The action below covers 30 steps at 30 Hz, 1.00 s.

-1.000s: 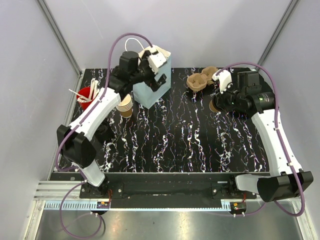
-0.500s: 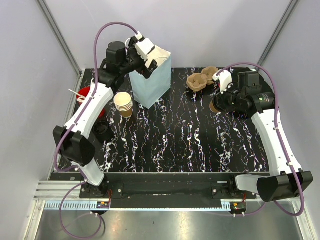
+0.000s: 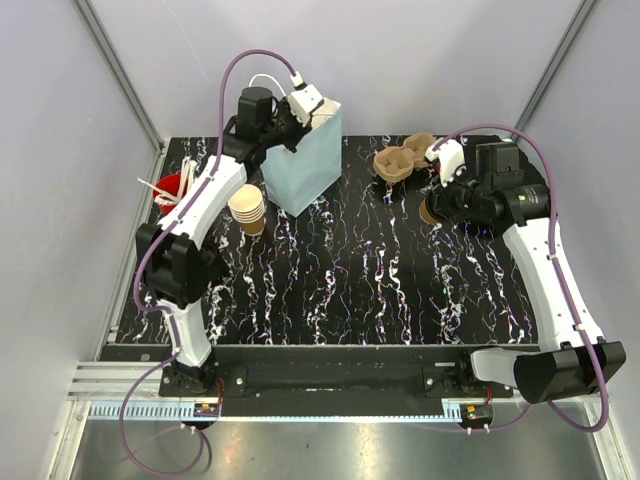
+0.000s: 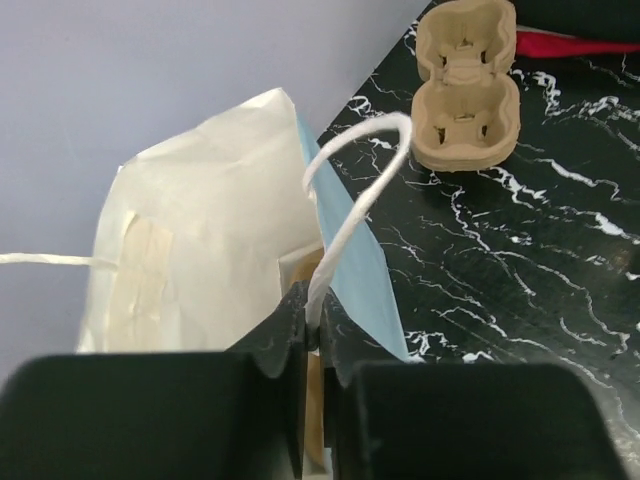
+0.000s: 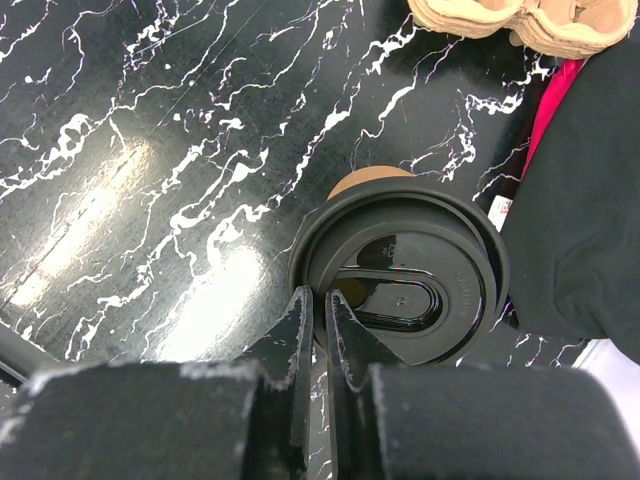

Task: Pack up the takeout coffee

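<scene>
The takeout coffee (image 5: 365, 183) is a tan cup under a round black lid (image 5: 420, 250), standing on the marble table at the right. My right gripper (image 5: 320, 300) is shut on the lid's near rim; from above, the right gripper (image 3: 437, 200) covers most of the cup (image 3: 426, 214). A light blue paper bag (image 3: 305, 165) with a pale inside (image 4: 200, 230) stands upright at the back left. My left gripper (image 4: 313, 320) is shut on the bag's white string handle (image 4: 360, 200) at the bag's top edge, where the top view also shows the left gripper (image 3: 297, 115).
A brown pulp cup carrier (image 3: 395, 162) lies at the back between bag and coffee. A stack of tan cups (image 3: 248, 208) stands left of the bag. A red holder with straws (image 3: 172, 190) sits at the far left edge. Something black and red (image 5: 580, 180) lies right beside the coffee.
My left gripper moved a little at the bag's top while open, then shut on the string handle. The right arm has not moved.
</scene>
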Each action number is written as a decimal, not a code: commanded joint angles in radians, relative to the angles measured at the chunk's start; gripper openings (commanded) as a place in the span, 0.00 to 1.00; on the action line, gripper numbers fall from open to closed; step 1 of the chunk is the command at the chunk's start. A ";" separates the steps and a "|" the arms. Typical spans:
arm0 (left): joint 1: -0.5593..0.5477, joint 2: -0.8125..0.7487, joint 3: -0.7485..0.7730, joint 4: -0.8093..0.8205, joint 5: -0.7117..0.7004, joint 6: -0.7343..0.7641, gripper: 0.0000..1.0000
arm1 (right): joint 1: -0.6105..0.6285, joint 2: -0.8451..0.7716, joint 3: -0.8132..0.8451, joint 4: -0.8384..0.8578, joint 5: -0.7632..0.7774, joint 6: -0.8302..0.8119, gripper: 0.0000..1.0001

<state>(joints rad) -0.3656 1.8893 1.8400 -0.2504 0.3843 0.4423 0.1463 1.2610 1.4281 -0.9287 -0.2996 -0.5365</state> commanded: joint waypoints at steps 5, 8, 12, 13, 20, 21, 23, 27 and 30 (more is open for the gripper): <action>-0.028 -0.108 0.036 0.027 0.033 -0.033 0.00 | -0.008 0.028 0.023 0.056 -0.018 0.021 0.00; -0.056 -0.159 -0.004 0.010 0.047 -0.051 0.00 | -0.010 0.026 0.028 0.057 -0.018 0.024 0.00; -0.108 -0.223 -0.068 -0.016 0.059 -0.065 0.00 | -0.010 0.021 0.031 0.059 -0.012 0.032 0.00; -0.121 -0.234 -0.088 -0.026 0.068 -0.066 0.00 | -0.010 0.020 0.035 0.057 -0.009 0.032 0.00; -0.245 -0.334 -0.199 -0.079 0.061 -0.114 0.00 | -0.016 0.006 0.064 0.057 0.039 0.061 0.00; -0.259 -0.343 -0.209 -0.087 0.056 -0.116 0.00 | -0.017 0.005 0.071 0.057 0.056 0.066 0.00; -0.294 -0.364 -0.238 -0.104 0.054 -0.129 0.00 | -0.022 0.006 0.080 0.053 0.074 0.081 0.00; -0.343 -0.392 -0.275 -0.130 0.036 -0.157 0.00 | -0.036 0.012 0.114 0.044 0.123 0.119 0.00; -0.380 -0.409 -0.288 -0.142 0.012 -0.162 0.00 | -0.047 0.015 0.127 0.036 0.129 0.138 0.00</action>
<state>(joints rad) -0.7143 1.5406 1.5608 -0.3946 0.4175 0.3115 0.1158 1.2938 1.4979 -0.9100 -0.2188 -0.4465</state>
